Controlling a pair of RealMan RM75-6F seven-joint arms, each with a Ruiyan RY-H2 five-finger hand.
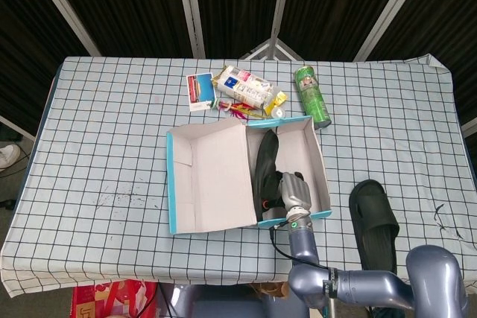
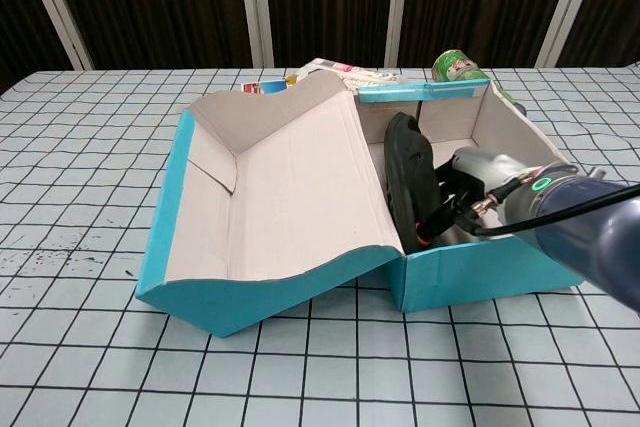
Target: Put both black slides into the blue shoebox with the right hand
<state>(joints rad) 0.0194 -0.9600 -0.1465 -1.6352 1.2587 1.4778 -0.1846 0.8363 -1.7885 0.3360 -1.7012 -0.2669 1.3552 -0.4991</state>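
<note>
The blue shoebox (image 1: 323,184) lies open mid-table, its lid (image 1: 209,180) folded out to the left. One black slide (image 1: 264,165) stands on its edge inside the box, along the left side. My right hand (image 1: 293,191) reaches over the box's near wall and grips this slide; in the chest view the hand (image 2: 472,175) presses against the slide (image 2: 408,169) behind the blue front wall (image 2: 480,272). The second black slide (image 1: 374,217) lies flat on the cloth to the right of the box. My left hand shows in neither view.
Behind the box lie a green can (image 1: 311,94), a snack bag (image 1: 242,86), a small card (image 1: 199,91) and some small wrappers (image 1: 272,106). The near table edge (image 1: 149,273) runs just in front of the box.
</note>
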